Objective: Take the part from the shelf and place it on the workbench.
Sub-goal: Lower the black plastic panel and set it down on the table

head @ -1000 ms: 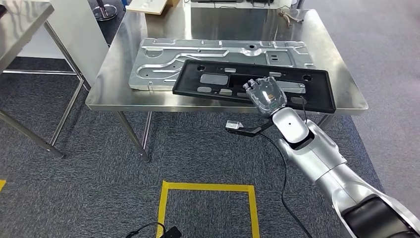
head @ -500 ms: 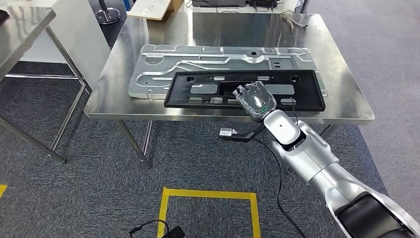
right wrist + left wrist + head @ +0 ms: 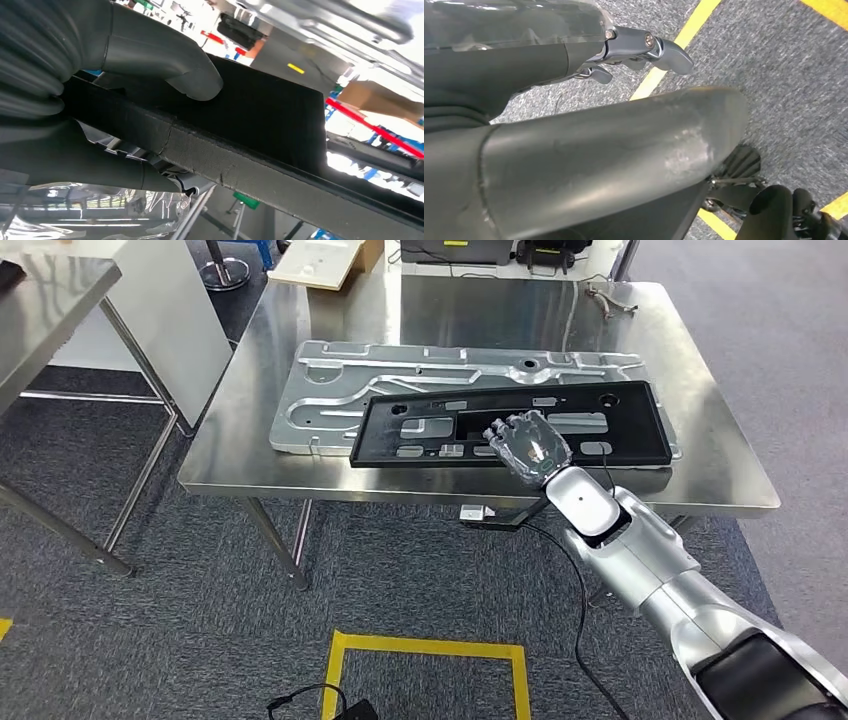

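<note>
A long black plastic frame part [image 3: 635, 425] with several cutouts lies over a silver stamped metal plate [image 3: 330, 400] on the steel workbench [image 3: 250, 430]. My right hand [image 3: 528, 443] grips the part's near edge around its middle. In the right wrist view the thumb [image 3: 165, 65] presses on the black part [image 3: 260, 105] from beneath while the other fingers reach over its top. Whether the part rests fully on the plate is hard to tell. My left hand [image 3: 639, 45] hangs over the carpet with its fingers stretched out and nothing in them.
A second steel table [image 3: 50, 290] stands at the left. A pale board [image 3: 320, 260] and a small metal tool [image 3: 610, 295] sit at the workbench's far side. Yellow tape [image 3: 430, 648] marks a square on the grey carpet, with a black cable [image 3: 580, 640] beside it.
The camera has shifted. My right hand has swung the black part from a skewed pose at the front edge to lie along the silver plate, farther onto the workbench.
</note>
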{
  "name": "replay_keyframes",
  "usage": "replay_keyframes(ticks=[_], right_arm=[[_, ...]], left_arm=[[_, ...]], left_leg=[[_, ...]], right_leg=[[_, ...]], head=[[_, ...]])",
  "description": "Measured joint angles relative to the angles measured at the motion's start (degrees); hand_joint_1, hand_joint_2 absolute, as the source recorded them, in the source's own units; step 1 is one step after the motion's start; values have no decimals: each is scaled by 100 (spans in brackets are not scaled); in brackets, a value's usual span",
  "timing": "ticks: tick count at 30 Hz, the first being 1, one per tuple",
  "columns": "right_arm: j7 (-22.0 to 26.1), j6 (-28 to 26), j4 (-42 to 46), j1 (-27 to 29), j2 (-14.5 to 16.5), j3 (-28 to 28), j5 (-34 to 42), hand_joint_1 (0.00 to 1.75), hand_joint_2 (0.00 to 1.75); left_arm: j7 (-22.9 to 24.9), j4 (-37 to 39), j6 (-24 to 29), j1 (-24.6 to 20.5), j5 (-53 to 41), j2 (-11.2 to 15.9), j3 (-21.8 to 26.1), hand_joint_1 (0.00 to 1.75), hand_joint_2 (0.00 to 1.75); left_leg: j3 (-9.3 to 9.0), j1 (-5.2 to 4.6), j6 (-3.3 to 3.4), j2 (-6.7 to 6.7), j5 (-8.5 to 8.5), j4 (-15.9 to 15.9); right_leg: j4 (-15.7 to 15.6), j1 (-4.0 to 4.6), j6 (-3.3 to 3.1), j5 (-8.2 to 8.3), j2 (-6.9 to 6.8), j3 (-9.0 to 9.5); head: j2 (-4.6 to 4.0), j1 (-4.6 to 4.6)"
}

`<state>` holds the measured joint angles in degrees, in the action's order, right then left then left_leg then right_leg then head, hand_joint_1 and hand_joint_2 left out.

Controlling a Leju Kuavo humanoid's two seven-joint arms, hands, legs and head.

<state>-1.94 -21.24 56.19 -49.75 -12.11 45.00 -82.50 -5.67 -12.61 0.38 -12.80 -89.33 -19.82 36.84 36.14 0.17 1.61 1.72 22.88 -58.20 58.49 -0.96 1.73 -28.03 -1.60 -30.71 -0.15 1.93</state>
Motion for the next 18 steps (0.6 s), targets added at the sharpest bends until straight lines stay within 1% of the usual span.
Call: replay_keyframes(ticks=[1,2,3,4,5,6,7,8,9,10,11,12,13,15,16,17,18], right_arm=[[-3,1,1,-6,2,0,11,175,175],[-6,-1,1,-15,14,0,20,175,175],[-11,-2,-1,-23,34,0,25,175,175],[-14,-3,-2,-23,62,0,29,175,175],[-16,-5,-4,-13,94,0,31,175,175],[-17,-5,-7,0,120,0,32,175,175],[-16,-5,-8,9,140,0,32,175,175],[-16,-5,-9,11,157,0,32,175,175],[-17,-5,-9,8,174,0,32,175,175],[-21,-5,-11,1,190,0,32,175,175],[-22,-5,-13,-11,211,0,33,175,175],[-23,-5,-14,-20,229,0,33,175,175],[-24,-6,-15,-27,243,0,33,175,175],[-23,-7,-14,-29,252,0,35,175,175],[-26,-7,-13,-36,244,0,39,175,175],[-28,-6,-12,-46,223,0,44,175,175],[-31,-5,-12,-53,197,0,50,175,175]], left_arm=[[1,0,3,-4,3,-1,-8,0,0],[1,0,5,-10,5,-1,-17,0,0],[1,0,8,-17,7,-2,-27,0,0],[1,0,8,-21,8,-2,-35,0,0],[1,0,8,-20,9,-2,-41,0,0],[1,0,8,-18,9,-1,-44,0,0],[1,0,8,-15,9,-1,-45,0,0],[1,0,7,-11,9,-3,-47,0,0],[1,1,7,-5,9,-8,-50,0,0],[1,2,6,2,9,-15,-55,0,0],[1,2,5,6,9,-21,-60,0,0],[1,3,5,7,9,-26,-68,0,0],[1,3,5,4,10,-27,-76,0,0],[1,2,0,-3,13,-24,-95,0,0],[-2,2,-3,-8,15,-22,-104,0,0],[-7,2,-7,-15,16,-22,-113,0,0],[-13,2,-9,-18,17,-22,-120,0,0]], left_leg=[[-56,8,41,9,10,19],[-103,13,70,17,23,35],[-135,10,92,23,45,38],[-161,6,108,25,74,35],[-191,1,116,29,107,32],[-229,-6,119,37,146,27],[-278,-12,117,47,189,22],[-341,-19,113,56,238,18],[-403,-23,106,61,288,21],[-459,-33,91,62,333,24],[-490,-36,69,58,370,30],[-511,-40,39,51,393,34],[-525,-49,-1,34,394,24],[-547,-56,-79,-10,420,-43],[-508,-57,-118,-33,460,-166],[-405,-49,-148,-47,545,-377],[-225,-35,-174,-52,654,-686]], right_leg=[[148,-16,14,-49,28,-68],[384,-26,25,-134,49,-198],[724,-33,35,-251,71,-400],[1091,-35,44,-380,86,-644],[1383,-35,49,-461,92,-867],[1528,-34,47,-459,95,-1028],[1461,-32,32,-334,94,-1084],[1194,-24,3,-90,90,-1038],[798,-4,-46,219,63,-928],[445,30,-94,444,29,-818],[146,65,-140,567,1,-721],[-23,94,-176,603,-23,-668],[-77,115,-199,548,-23,-638],[-156,93,-245,514,-9,-538],[-179,80,-274,484,-10,-474],[-198,65,-301,455,-17,-413],[-208,66,-320,419,-29,-361]], head=[[0,-1],[0,-2],[0,-2],[0,-1],[0,-1],[0,-1],[0,-1],[0,-1],[0,-1],[0,-1],[0,-2],[0,-4],[0,-3],[0,-4],[0,-3],[0,-3],[0,-3]])
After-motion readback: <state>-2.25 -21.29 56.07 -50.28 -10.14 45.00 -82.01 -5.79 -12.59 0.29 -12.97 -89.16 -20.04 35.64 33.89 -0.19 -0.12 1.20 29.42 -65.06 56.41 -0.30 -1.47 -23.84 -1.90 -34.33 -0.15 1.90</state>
